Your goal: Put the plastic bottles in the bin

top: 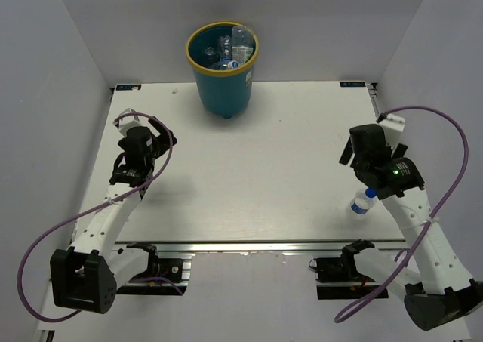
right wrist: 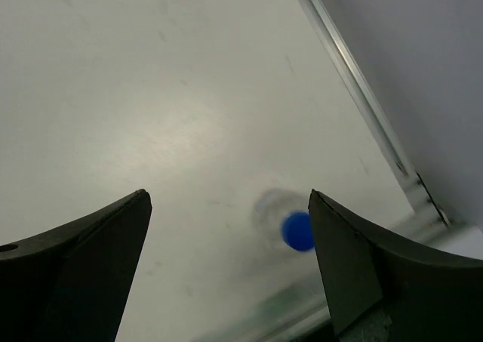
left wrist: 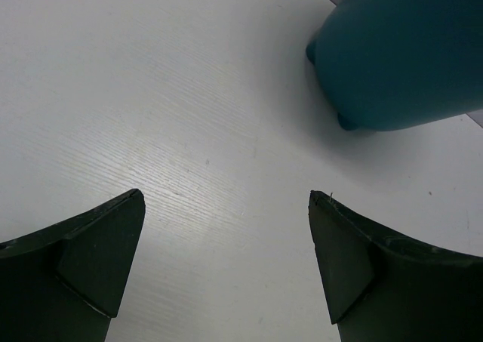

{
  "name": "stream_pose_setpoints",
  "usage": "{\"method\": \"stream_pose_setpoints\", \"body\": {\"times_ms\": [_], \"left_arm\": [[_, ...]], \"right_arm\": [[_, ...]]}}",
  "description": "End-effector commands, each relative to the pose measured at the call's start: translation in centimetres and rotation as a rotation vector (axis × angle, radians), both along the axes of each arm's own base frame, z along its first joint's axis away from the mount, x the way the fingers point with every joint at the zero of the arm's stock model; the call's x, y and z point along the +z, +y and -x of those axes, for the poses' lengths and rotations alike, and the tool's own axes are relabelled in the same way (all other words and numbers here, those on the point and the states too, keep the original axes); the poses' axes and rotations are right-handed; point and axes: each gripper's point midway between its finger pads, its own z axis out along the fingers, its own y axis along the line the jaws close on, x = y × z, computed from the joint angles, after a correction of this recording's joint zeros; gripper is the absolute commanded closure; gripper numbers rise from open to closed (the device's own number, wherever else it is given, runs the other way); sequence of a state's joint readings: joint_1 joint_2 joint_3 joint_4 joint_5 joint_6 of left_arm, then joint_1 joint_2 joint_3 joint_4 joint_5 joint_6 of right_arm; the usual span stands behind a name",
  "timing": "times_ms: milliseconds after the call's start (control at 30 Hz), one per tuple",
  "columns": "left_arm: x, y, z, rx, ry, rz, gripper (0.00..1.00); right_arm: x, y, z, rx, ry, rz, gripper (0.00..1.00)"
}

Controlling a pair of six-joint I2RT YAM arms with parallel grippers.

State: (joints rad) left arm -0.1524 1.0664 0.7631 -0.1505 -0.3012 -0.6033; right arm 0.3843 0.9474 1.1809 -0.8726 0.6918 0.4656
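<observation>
bin: upright at the far edge of the counter, a bit left of centre, teal with a yellow rim
bottles in bin: several clear ones piled inside and one white cap showing, exact count can't be told
loose bottle: on the counter near the front right corner, just beside the right arm's forearm, well apart from the bin, blue cap, blue label
loose bottle, right wrist view: blurred, blue cap facing the camera so it looks upright; sits low in frame between the two tips, nearer the right-hand one
left fingers: spread wide, nothing between them, over bare counter on the left side
left wrist view: lower part of the bin fills the top right corner, apart from both tips
right fingers: spread wide, holding nothing, over the right side of the counter, further from the front edge than the loose bottle and not touching it
rail: metal strip along the counter's right edge, runs diagonally through the right wrist view
cables: a purple loop off each arm
</observation>
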Motion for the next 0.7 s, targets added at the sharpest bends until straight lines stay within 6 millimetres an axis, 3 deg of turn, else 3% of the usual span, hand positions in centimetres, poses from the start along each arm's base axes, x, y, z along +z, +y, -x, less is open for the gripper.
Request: {"method": "stream_pose_setpoints", "body": {"times_ms": [0, 233, 500, 667], "left_arm": [[1.0, -1.2, -0.1, -0.051, -0.045, 0.035, 0.02], [0.5, -1.2, -0.3, -0.049, -0.024, 0.03, 0.02], [0.9, -1.1, -0.4, -0.047, -0.017, 0.025, 0.02], [1.3, -1.1, -0.2, -0.049, -0.032, 0.03, 0.02]], "right_arm": [[-2.7, -4.5, 5.2, -0.248, 0.128, 0.04, 0.11], [-7.3, -5.0, 5.5, -0.253, 0.278, 0.049, 0.11], [-8.6, -5.1, 4.8, -0.287, 0.299, -0.002, 0.16], [-10.6, -4.8, 5.0, -0.298, 0.378, -0.031, 0.24]]}}
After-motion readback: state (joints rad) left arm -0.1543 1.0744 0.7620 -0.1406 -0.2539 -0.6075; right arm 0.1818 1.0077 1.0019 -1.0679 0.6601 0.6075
